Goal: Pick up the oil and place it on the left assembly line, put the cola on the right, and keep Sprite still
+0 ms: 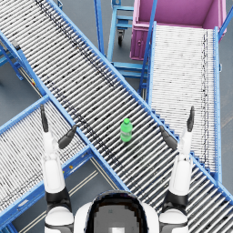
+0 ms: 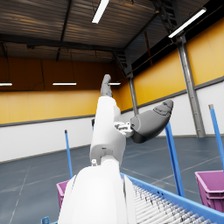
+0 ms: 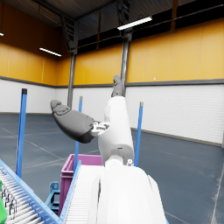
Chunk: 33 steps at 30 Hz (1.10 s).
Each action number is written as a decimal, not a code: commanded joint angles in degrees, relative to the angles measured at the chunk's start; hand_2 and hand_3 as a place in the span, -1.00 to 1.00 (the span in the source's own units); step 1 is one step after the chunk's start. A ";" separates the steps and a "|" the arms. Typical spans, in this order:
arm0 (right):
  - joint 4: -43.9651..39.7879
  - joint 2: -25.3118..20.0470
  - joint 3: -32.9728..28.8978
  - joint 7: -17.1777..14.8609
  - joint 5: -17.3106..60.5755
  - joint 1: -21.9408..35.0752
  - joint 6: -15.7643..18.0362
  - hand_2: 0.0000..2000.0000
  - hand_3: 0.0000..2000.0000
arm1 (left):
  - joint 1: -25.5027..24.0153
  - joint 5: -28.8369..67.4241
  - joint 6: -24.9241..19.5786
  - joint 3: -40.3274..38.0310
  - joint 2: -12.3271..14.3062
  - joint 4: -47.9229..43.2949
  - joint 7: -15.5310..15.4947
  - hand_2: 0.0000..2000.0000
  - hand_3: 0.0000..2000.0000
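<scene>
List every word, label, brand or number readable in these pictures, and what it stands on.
No text can be read.
green bottle: any label is too small and blurred to read.
purple bin, conveyor and hall walls: no lettering visible.

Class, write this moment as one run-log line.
Sprite bottle: on diagonal conveyor, untouched | left hand: open, empty | right hand: open, empty

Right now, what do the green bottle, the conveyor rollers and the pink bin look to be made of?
Green bottle: likely plastic, glossy green with a matching cap, though it is too small to be sure.
Rollers: metal by the look, bare pale grey cylinders set close together.
Pink bin: probably moulded plastic, with smooth walls of an even matte pink.
</scene>
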 commanded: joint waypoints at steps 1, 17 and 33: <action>-0.04 0.01 0.05 0.00 0.00 0.10 0.00 -1.00 -1.00 | 0.04 0.00 0.00 0.00 0.00 0.00 0.00 -1.00 -1.00; -1.60 3.09 7.70 -2.06 -10.41 -1.12 2.03 -1.00 -1.00 | -2.94 -12.23 2.05 6.84 -3.09 2.52 2.05 -1.00 -1.00; -4.14 8.80 20.87 -5.64 -28.62 -2.54 5.57 -1.00 -1.00 | -7.51 -33.63 5.63 18.69 -8.66 6.89 5.62 -1.00 -1.00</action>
